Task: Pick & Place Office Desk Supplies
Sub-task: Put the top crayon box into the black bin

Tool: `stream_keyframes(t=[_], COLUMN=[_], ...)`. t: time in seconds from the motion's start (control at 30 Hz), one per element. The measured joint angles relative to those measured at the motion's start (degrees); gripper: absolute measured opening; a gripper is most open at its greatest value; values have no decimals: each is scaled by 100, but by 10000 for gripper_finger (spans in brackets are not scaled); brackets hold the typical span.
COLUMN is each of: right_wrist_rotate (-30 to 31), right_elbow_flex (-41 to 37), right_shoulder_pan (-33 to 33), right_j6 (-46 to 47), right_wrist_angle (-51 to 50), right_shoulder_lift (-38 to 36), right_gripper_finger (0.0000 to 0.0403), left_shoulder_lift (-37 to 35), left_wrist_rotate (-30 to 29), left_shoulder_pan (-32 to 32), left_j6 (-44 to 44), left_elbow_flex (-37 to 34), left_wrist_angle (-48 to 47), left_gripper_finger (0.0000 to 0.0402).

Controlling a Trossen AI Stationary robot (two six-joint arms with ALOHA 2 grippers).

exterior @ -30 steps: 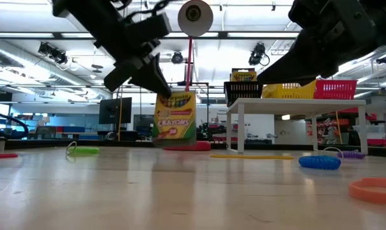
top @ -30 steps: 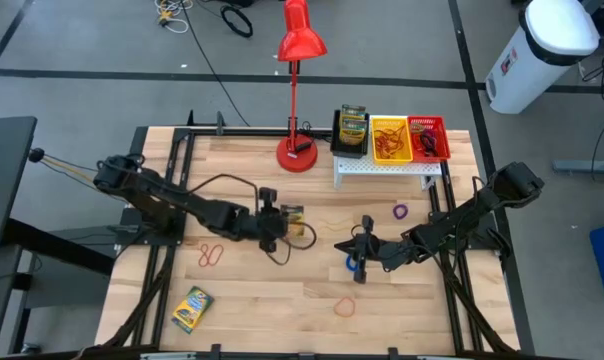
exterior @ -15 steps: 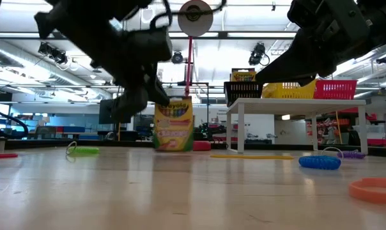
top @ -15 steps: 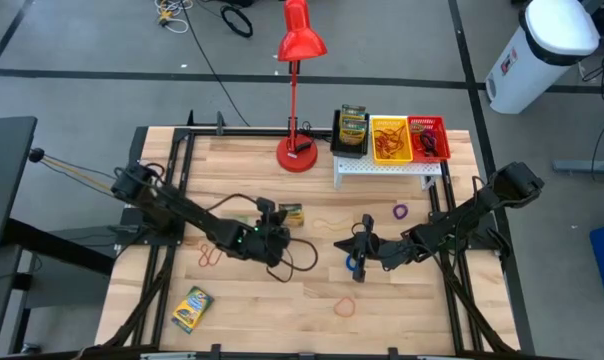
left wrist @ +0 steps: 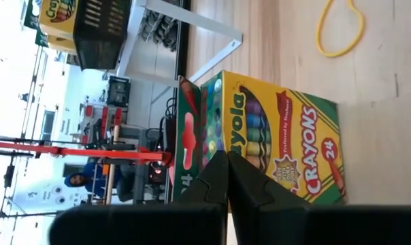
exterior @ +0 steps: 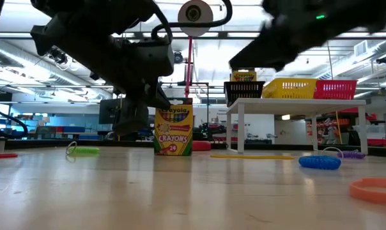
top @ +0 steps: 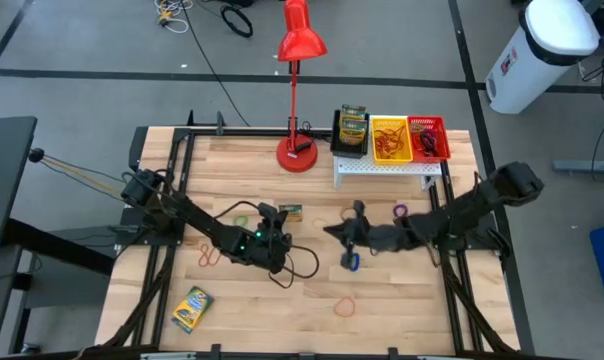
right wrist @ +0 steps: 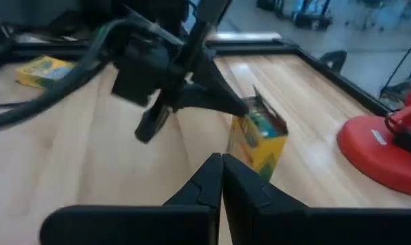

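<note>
A yellow-and-green crayon box stands upright on the table, seen also in the high view. My left gripper is shut, its tips at the box's top; it reaches in from the table's left. My right gripper is shut and holds nothing. It hovers right of the box, above and beyond a blue rubber band. A second crayon box lies flat near the front left. My left gripper meets the crayon box at its top edge, the shut fingers slanting down from the table's left. A thin flap sticks up beside the tips; whether it is pinched between them I cannot tell. The box stands upright, bottom on the table.
A white shelf at the back right carries a black bin with a crayon box, a yellow bin and a red bin. A red lamp stands beside it. Red, orange, purple bands lie loose.
My left gripper has come down and rolled, and the crayon box has come down with it. The box hung clear of the table and now stands on it. My right gripper has risen and gone toward the table's left and far side, away from the blue band.
</note>
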Motion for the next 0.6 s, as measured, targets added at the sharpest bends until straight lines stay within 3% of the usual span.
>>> stream_keyframes(t=[0.2, 0.47, 0.6], right_wrist_rotate=[-688, -1863, -2353], right_elbow_flex=[855, 992, 992], right_shoulder_pan=[-1069, -1785, -2014], right_j6=[-501, -1479, -1508], right_wrist_angle=[-1410, -699, -305], right_shoulder_lift=[253, 848, 1143], right_gripper_finger=[39, 135, 159], left_shoulder_lift=[-9, -11, -11], left_wrist_rotate=[39, 118, 123], left_shoulder_pan=[4, 11, 11], left_j6=[187, 217, 215], left_elbow_flex=[0, 0, 0], left_wrist_angle=[11, 19, 16], left_gripper_finger=[2, 2, 2])
